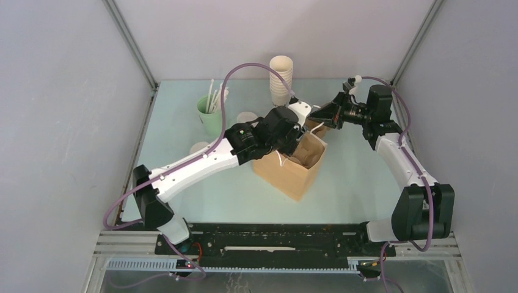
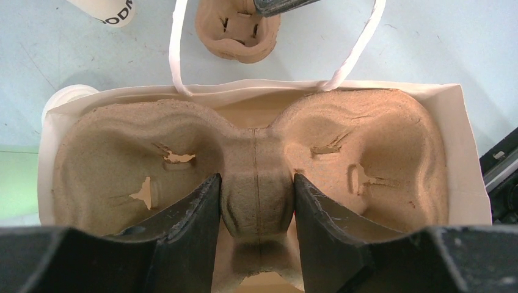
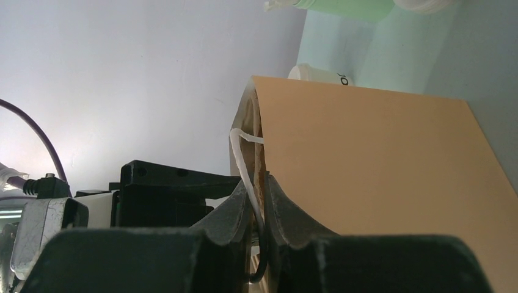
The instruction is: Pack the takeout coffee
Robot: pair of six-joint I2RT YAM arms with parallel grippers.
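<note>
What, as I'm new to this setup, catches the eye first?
A brown paper bag with white handles stands open mid-table, the right gripper pinching one handle. Inside lies a moulded brown pulp two-cup carrier, whose middle ridge the left gripper clasps.

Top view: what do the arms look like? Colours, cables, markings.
Both the left arm and right arm have white link shells and black joint housings. A translucent purple cable loops along each. A small green light glows on the left arm's black wrist block. Fingers are black wedges, edges scuffed.
</note>
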